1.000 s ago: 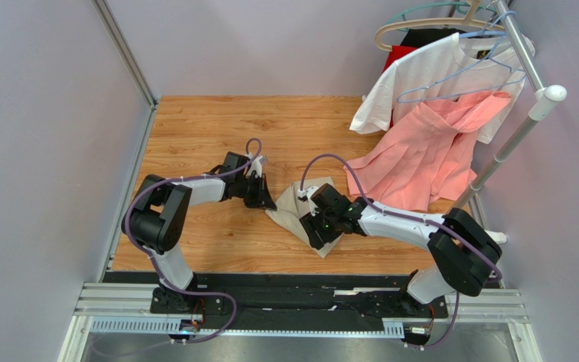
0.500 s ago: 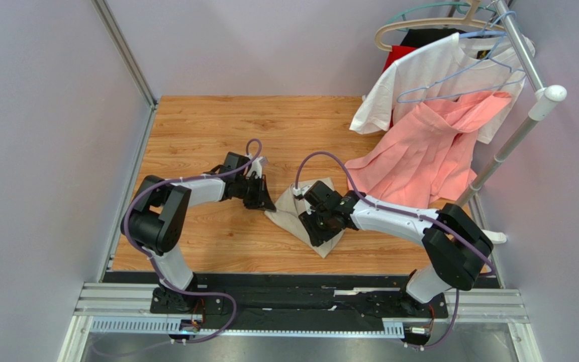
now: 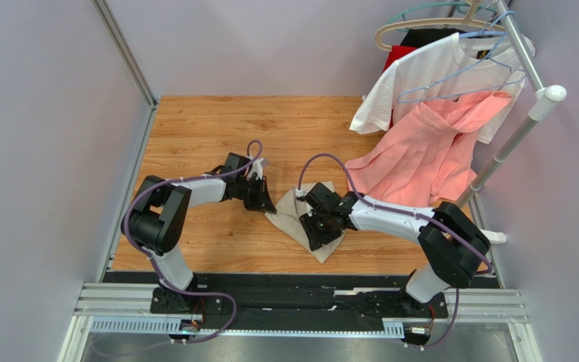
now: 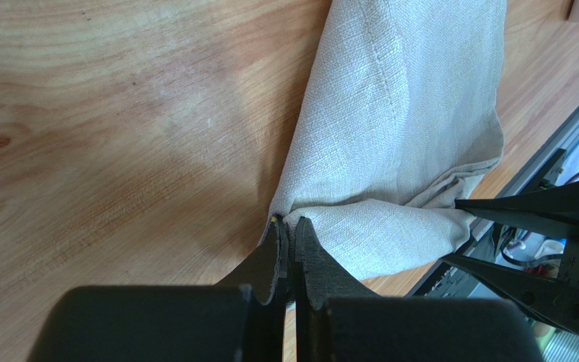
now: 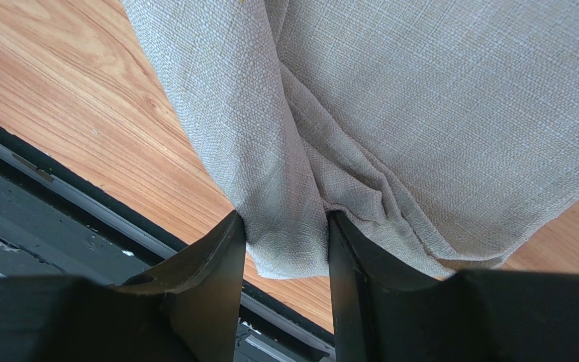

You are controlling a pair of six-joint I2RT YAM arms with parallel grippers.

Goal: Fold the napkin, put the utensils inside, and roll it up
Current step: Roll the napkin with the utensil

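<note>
napkin: sitting rumpled on your table, 6 o'clock of its middle | left gripper: clenched at napkin's 10 o'clock corner, probably pinching it | right gripper: grasping a bunched fold

The napkin lies on the counter, between two sets of fingers.
Its left corner sits in the left fingers; a fold at its near edge sits between the right fingers. The rack stands far right, well apart.
</note>
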